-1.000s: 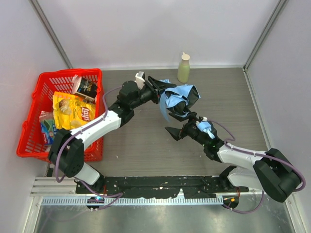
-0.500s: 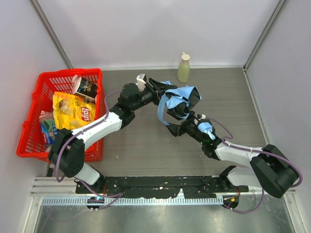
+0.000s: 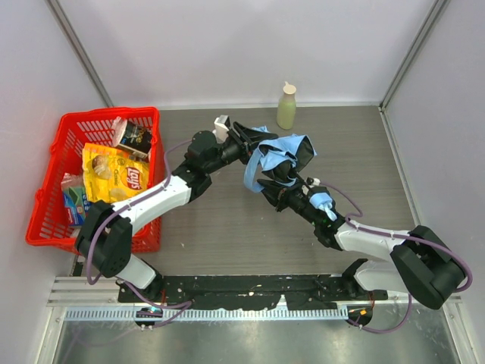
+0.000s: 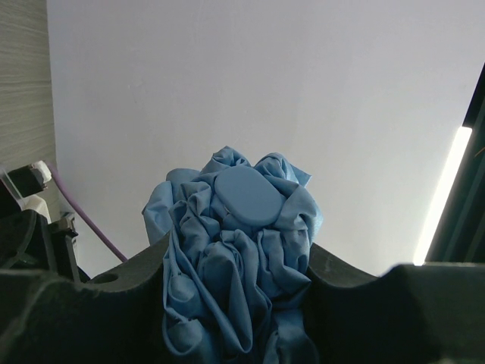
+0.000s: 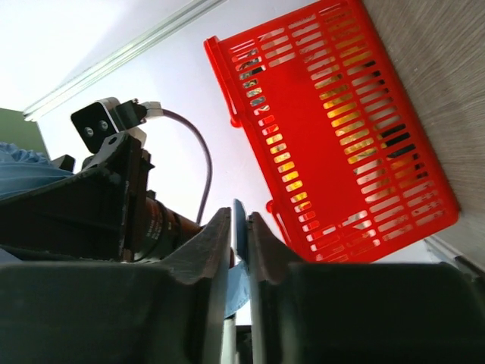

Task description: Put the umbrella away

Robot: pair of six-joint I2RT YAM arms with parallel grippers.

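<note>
The umbrella [image 3: 286,149] is a crumpled sky-blue bundle held above the table's middle. My left gripper [image 3: 252,142] is shut on it from the left. In the left wrist view the fabric [image 4: 231,258] fills the gap between the fingers of the left gripper [image 4: 236,265], with the oval end cap [image 4: 246,196] facing the camera. The umbrella's blue strap [image 3: 250,173] hangs down in a loop. My right gripper [image 3: 268,194] reaches in from the lower right, and in the right wrist view the right gripper [image 5: 240,221] is shut on the thin strap [image 5: 241,287].
A red basket [image 3: 148,114] with a chip bag [image 3: 114,171] and other packets stands at the left and also shows as the red basket [image 5: 341,136] in the right wrist view. A pale green bottle [image 3: 286,107] stands at the back wall.
My right gripper moved up and left from open to shut on the hanging strap. The left gripper kept its hold on the umbrella, nearly still.
</note>
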